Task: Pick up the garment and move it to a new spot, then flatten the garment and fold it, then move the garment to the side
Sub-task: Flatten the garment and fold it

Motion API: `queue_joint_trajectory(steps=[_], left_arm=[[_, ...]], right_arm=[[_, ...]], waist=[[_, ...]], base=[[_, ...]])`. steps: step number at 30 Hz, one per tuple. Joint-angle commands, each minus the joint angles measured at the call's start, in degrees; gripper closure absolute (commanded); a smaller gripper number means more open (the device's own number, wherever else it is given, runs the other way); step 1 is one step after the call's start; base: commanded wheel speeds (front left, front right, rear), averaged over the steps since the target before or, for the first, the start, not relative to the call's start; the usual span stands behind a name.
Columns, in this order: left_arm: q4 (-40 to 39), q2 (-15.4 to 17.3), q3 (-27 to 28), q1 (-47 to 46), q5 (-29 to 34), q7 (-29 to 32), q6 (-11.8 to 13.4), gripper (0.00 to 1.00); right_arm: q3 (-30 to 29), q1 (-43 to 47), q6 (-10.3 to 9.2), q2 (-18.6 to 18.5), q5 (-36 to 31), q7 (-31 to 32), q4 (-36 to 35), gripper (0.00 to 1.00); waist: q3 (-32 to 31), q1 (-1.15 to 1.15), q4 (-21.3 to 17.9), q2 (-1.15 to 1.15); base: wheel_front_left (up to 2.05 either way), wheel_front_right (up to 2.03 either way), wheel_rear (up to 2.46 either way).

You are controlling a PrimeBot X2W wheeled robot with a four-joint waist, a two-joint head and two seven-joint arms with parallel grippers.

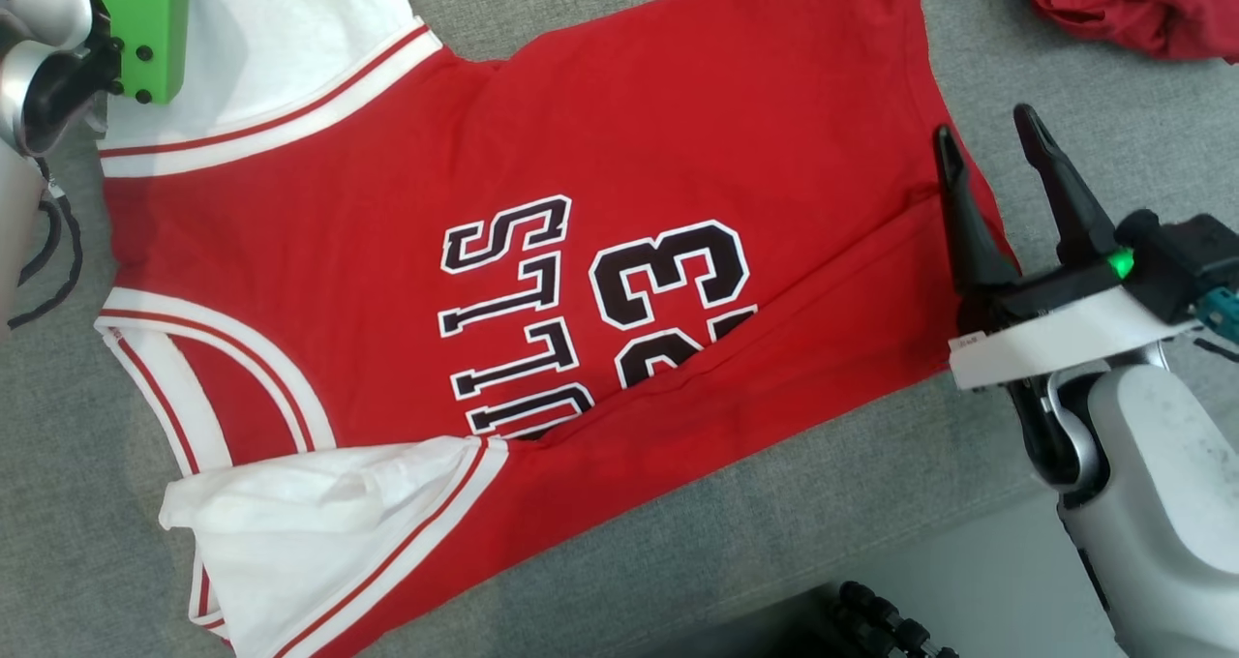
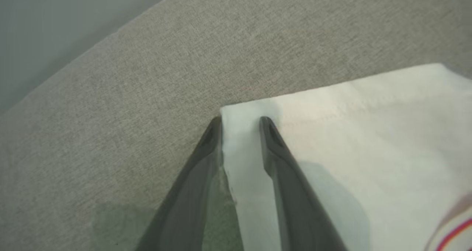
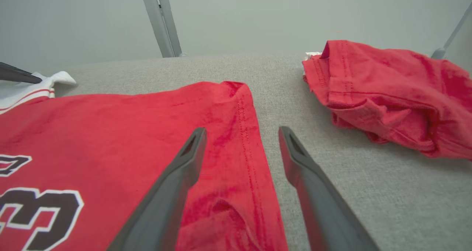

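At the jersey sleeve the left hand stands open; the right hand gapes astride the hem.

Bright, even, diffuse light from above, soft shadows beside the two long dark fingers on the white fabric sleeve and grey woven table cover, left wrist view hazy, table edge bowed by wide-angle distortion

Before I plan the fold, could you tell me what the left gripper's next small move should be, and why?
Probably close the left gripper on the white sleeve: its open fingers straddle the sleeve's corner edge, nothing gripped yet. The right gripper stands open astride the hem of the red jersey.
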Motion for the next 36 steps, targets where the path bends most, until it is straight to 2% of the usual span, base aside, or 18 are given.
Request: queue_joint_trajectory(steps=[1,3,7,14,17,23,28,29,30,31,33,34,36], left_arm=[[0.12,0.84,-1.15,-0.32,-1.04,0.18,-0.1,1.0],[0.1,1.22,-1.51,-0.44,-1.5,-0.02,-0.1,1.0],[0.39,1.77,-2.89,-0.78,-2.46,-0.9,-0.1,1.0],[0.0,2.01,-5.32,-2.25,-4.42,-1.76,-0.1,1.0],[-0.14,2.04,-6.41,-2.73,-5.23,-2.1,-0.1,1.0],[-0.61,2.55,-8.22,-3.86,-6.29,-2.79,-0.1,1.0],[-0.61,2.56,-9.53,-4.47,-7.34,-3.58,-0.1,1.0],[-0.57,2.76,-10.03,-4.65,-7.73,-3.84,-0.1,1.0],[-0.53,2.9,-10.26,-4.76,-7.91,-3.87,-0.1,1.0],[-0.46,3.01,-10.45,-4.84,-8.05,-4.07,-0.1,1.0],[-0.23,3.2,-10.86,-4.9,-8.43,-4.4,-0.1,1.0],[-0.13,3.3,-11.08,-4.96,-8.54,-4.52,-0.1,1.0],[0.09,3.41,-11.49,-5.06,-8.84,-4.83,-0.1,1.0]], right_arm=[[1.6,-3.03,-0.09,-0.84,-0.65,-0.03,0.32,0.0],[2.4,-4.44,-0.09,-1.25,-0.63,-0.03,0.83,0.0],[6.78,-11.96,-0.09,-3.03,0.05,1.11,6.77,0.0],[15.58,-26.64,-0.09,-4.51,2.73,11.68,17.45,0.0],[17.37,-31.44,-0.09,-4.83,4.36,16.01,21.52,0.0],[19.96,-37.26,-0.09,-6.73,7.48,21.22,25.85,0.0],[23.68,-38.77,-0.09,-7.77,9.9,24.73,27.71,0.02],[25.36,-38.84,-0.09,-8.19,11.08,25.65,27.63,0.14],[26.04,-39.07,-0.09,-8.48,11.27,25.72,27.56,0.32],[26.57,-39.19,-0.09,-8.63,11.64,25.65,27.57,0.55],[27.91,-39.51,-0.09,-8.77,11.99,25.54,27.41,0.82],[28.31,-39.8,-0.09,-9.0,12.26,25.32,27.38,1.0],[29.13,-40.21,-0.09,-9.46,12.65,25.43,27.31,1.0]], waist=[[0.12,0.0,-0.33,0.0],[0.16,0.0,-0.43,0.0],[0.1,0.0,-0.56,0.0],[0.34,0.0,0.49,0.0],[0.47,0.0,1.11,0.0],[0.72,0.0,1.82,0.0],[0.83,0.0,2.2,0.0],[0.85,0.0,2.16,0.0],[0.84,0.0,2.12,0.0],[0.81,0.0,2.08,0.0],[0.72,0.0,2.03,0.0],[0.65,0.0,2.01,0.0],[0.47,0.0,2.0,0.0]], base=[[0.0,0.0,0.0],[0.0,0.0,0.0],[0.0,0.0,0.0],[0.0,0.0,0.0],[0.0,0.0,0.0],[0.0,0.0,0.0],[0.0,0.0,0.0],[0.0,0.0,0.0],[0.0,0.0,0.0],[0.0,0.0,0.0],[0.0,0.0,0.0],[0.0,0.0,0.0],[0.0,0.0,0.0]])
